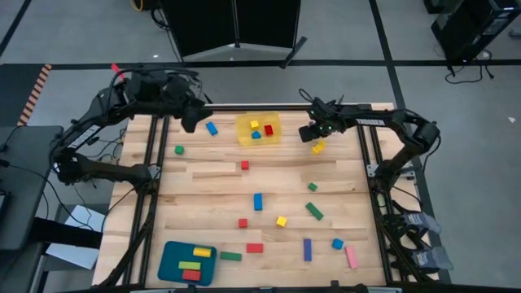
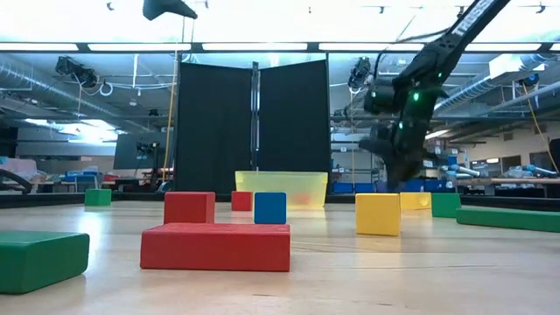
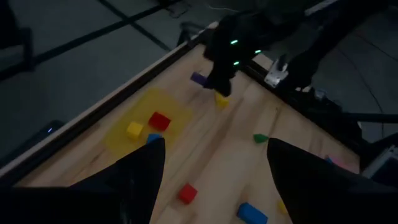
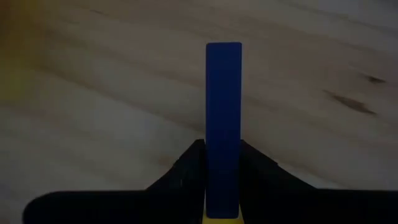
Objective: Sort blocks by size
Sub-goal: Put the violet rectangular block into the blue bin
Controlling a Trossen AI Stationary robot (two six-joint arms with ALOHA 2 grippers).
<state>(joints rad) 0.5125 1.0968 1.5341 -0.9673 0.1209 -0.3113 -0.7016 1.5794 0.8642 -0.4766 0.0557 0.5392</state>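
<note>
Long blue bar (image 4: 224,112), smooth painted wood with flat, straight sides, pinched tight between the two dark fingers (image 4: 186,171) of the right gripper (image 1: 313,133). Held up in the air over the far right part of the surface (image 1: 212,175), near the see-through yellow tray (image 1: 242,134). Bottom end of the bar in plain view between the fingers, with a bit of something yellow showing under it, too little to tell what. Small yellow block (image 1: 318,148) on the wood just beside that gripper. Three tiny cubes inside the yellow tray: one yellow, one red, one blue. Left gripper (image 1: 189,122) up by the far left side, its fingers (image 3: 143,180) spread wide with nothing between them. Other blocks scattered well apart over the wood: red, green, blue and yellow cubes, a purple bar (image 1: 308,249) and a pink bar (image 1: 351,257) near the front right. Teal tray (image 1: 168,262) with rounded corners at the front left, holding a yellow, a green and a red bar. Down at block height, a flat red bar (image 2: 216,247) big and close, and a green block (image 2: 42,259) cut off at the picture's edge. Surface of pale wooden planks with darker streaks, black metal rails down both sides. Behind it a black folding screen (image 2: 254,122), a grey floor, long ceiling lights, and far-off benches too small to make out.
</note>
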